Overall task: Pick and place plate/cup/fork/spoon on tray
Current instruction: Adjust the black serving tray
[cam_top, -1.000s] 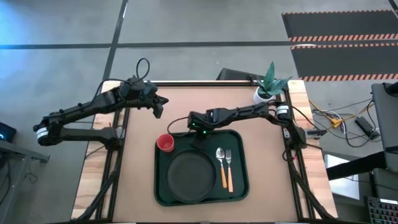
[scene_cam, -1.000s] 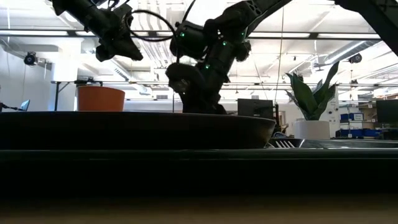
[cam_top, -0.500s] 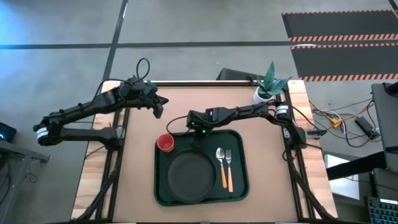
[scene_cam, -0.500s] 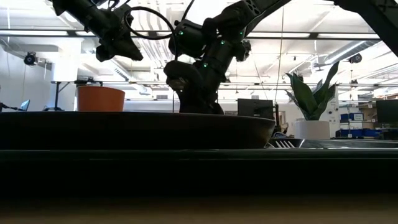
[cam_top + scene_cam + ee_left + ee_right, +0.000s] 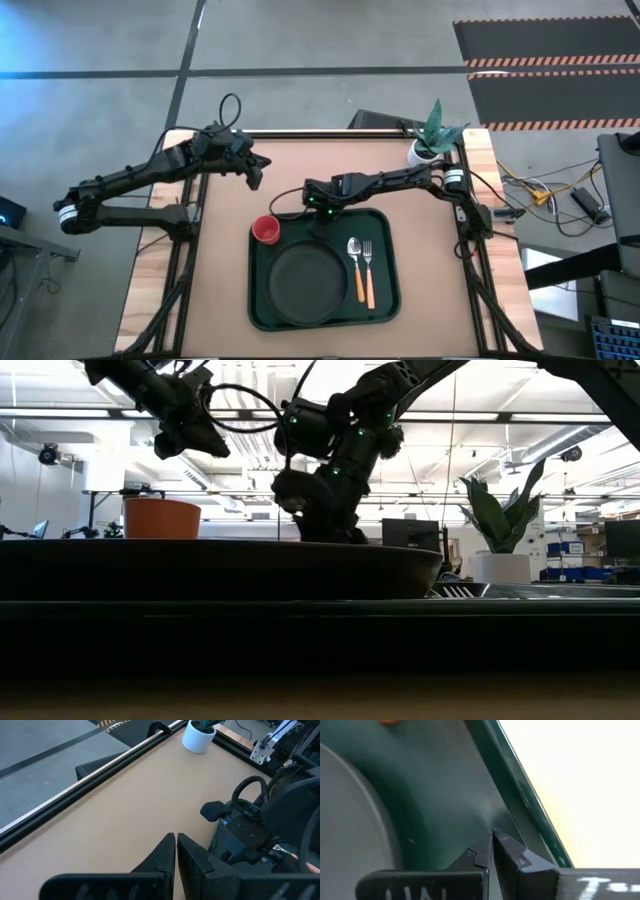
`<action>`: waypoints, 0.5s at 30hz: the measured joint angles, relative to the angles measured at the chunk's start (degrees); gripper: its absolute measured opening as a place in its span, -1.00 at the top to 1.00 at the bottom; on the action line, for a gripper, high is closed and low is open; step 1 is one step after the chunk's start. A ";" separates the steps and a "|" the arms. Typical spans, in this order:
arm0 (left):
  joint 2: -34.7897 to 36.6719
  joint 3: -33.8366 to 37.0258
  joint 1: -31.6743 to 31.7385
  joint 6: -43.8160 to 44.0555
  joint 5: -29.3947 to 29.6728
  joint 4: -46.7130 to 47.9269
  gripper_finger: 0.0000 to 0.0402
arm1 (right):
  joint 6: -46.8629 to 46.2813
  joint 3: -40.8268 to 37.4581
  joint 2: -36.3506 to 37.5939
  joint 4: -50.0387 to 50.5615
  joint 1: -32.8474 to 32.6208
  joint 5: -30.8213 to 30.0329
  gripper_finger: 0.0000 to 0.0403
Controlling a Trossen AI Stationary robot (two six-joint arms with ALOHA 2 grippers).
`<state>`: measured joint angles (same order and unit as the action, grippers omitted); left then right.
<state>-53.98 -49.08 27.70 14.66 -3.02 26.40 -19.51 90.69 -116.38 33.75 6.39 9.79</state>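
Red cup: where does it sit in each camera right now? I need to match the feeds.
High view: cup on the tray's left far corner.
Low view: cup at left, behind the dark rim.
Left wrist view: not in it.
Right wrist view: an orange-red sliver, perhaps the cup.
Shared landmark: the tray.

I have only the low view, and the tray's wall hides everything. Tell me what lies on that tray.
Observer: The plate sits in the middle of the tray. The spoon and the fork lie side by side on the right arm's side of it.
Operator: Now place the cup for me.
Observer: The cup stands at the tray's far left corner, apart from the plate.
Operator: Report the right gripper.
Observer: The right gripper hangs low over the tray floor by the far rim, jaws shut on nothing.
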 joint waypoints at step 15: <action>0.00 0.00 0.02 0.12 0.00 0.00 1.00 | 0.43 -3.12 0.11 2.59 1.89 -4.66 0.96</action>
<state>-53.98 -49.08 27.73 14.78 -3.01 26.40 -19.07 87.57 -116.27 36.34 8.28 5.13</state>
